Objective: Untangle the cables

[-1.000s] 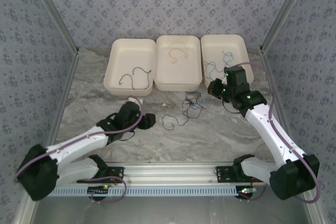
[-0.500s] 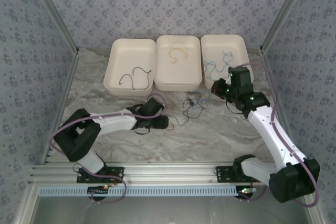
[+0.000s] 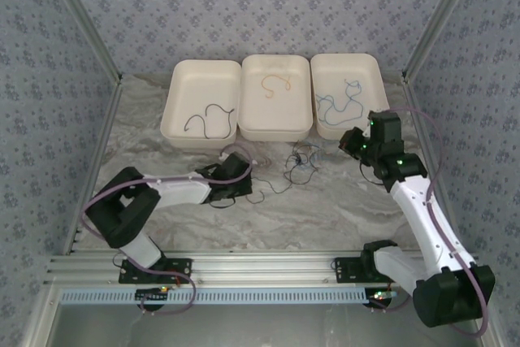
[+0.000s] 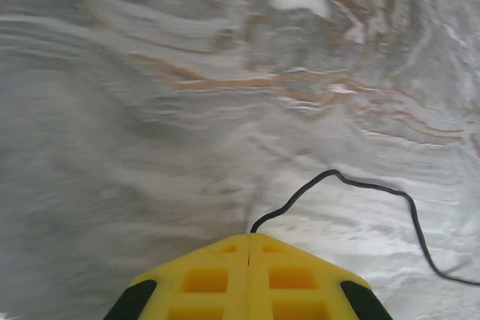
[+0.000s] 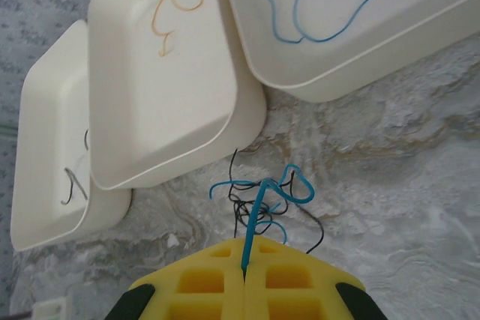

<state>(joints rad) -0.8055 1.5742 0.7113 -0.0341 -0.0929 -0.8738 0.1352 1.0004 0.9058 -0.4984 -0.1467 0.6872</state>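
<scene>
Near the trays [image 3: 276, 131], left gripper [image 4: 249, 239] pinches a black cable [image 4: 337, 179], right gripper [image 5: 245, 249] a blue cable [image 5: 259, 207]; they should pull apart slowly.

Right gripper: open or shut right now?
Shut. The right gripper has its yellow fingers closed together, with the blue cable pinched in the seam between them.
</scene>
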